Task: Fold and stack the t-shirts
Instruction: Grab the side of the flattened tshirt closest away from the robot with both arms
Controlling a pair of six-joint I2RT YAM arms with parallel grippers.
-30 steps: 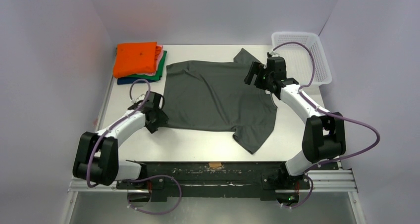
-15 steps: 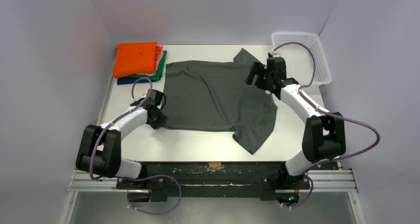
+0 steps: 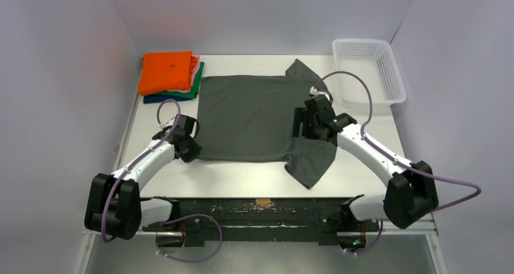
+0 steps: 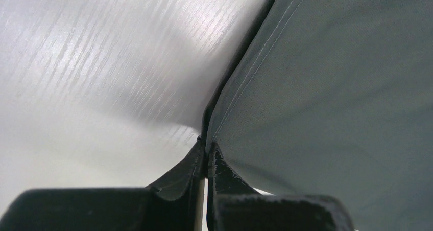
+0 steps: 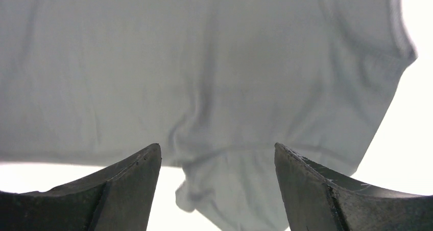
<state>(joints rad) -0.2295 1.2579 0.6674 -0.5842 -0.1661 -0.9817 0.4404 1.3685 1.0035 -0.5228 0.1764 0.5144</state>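
A white mesh basket (image 3: 368,74) is sitting past the far right corner of the charcoal-grey shirt (image 3: 254,116), close beside it. At the shirt's near left corner the left end effector (image 3: 188,148) is clenching on the hem. In the left wrist view its black fingers (image 4: 184,175) are pressing almost together, with the stitched edge running into their tips. Over the shirt's right side the right end effector (image 3: 301,125) is hanging released, its prongs spreading wide above the cloth; whether they are touching it cannot be told. Just off the shirt's far left corner a folded stack (image 3: 166,71) is resting with a bright orange shirt on top, and pink, green and dark blue edges are peeking out beneath it. The charcoal-grey shirt is lying spread mostly flat on the pale, streaked tabletop (image 3: 242,177). Its knit is looking smooth and matte, and its near right sleeve is bunching into soft wrinkles. The basket's plastic lattice walls are flaring up to a rounded rectangular rim.
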